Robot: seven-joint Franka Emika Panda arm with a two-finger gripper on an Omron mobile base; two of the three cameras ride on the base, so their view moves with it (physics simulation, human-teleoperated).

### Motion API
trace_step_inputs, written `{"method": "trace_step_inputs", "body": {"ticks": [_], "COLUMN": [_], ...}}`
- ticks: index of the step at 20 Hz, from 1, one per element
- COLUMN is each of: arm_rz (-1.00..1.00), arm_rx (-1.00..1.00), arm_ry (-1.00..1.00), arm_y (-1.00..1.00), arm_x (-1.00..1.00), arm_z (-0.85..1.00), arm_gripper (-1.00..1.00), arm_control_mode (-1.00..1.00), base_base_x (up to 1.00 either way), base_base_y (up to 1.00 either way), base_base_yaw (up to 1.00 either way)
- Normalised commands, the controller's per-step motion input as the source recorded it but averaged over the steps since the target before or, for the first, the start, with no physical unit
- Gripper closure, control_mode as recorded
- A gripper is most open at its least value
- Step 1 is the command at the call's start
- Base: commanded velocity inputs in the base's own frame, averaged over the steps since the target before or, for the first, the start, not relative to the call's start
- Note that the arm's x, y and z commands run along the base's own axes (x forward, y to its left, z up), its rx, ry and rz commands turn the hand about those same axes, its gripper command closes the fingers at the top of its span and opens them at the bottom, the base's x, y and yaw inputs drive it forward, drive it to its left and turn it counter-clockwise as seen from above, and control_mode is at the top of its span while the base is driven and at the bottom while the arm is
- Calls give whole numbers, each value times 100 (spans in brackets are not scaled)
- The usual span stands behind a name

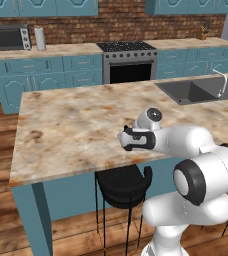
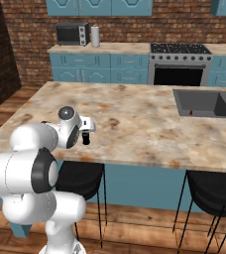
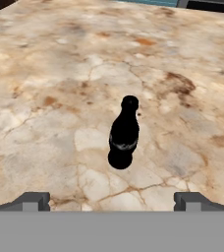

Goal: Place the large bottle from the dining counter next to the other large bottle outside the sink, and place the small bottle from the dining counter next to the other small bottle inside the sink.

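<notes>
1. The step in hand looks like the approach to a first pickup: nothing is held, and the gripper (image 3: 112, 201) points at a black bottle (image 3: 123, 134) standing upright on the dining counter (image 1: 76, 125).

2. In the hand view the bottle sits just right of the frame's centre, above the two dark finger tips at the lower left and lower right. The tips stand far apart, spread to full width, with the bottle well clear of both.

3. Which black bottle this is cannot be told for certain; it stands alone with no second bottle beside it to compare. In the right base view a short dark shape (image 2: 86, 138) shows just below the hand, left of centre, which suggests the small bottle.

4. The sink (image 1: 196, 91) lies at the right edge of the left base view, in the upper half, with its silver faucet (image 1: 220, 80) beside it. In the right base view the basin sits at the right edge, and a small reddish spot on its floor may be the other small bottle (image 2: 191, 113); it is too small to be sure.

5. The next move, as I judge it, calls for bringing the hand forward and down until the spread fingers pass either side of the bottle's body, below the narrow neck, then closing.

6. The risk is knocking the slim upright bottle over with one finger if the approach is off-centre.
</notes>
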Motion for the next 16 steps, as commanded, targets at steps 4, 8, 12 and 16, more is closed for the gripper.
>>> {"method": "trace_step_inputs", "body": {"ticks": [4,8,12,16], "arm_rz": [0,0,0,0], "arm_rx": [0,0,0,0], "arm_ry": [0,0,0,0], "arm_y": [0,0,0,0], "arm_x": [13,15,14,13], "arm_z": [-11,-9,-8,-10], "arm_gripper": [-100,-100,-100,-100], "arm_control_mode": [-100,-100,-100,-100], "base_base_x": [0,0,0,0], "base_base_y": [0,0,0,0], "base_base_yaw": [0,0,0,0]}}
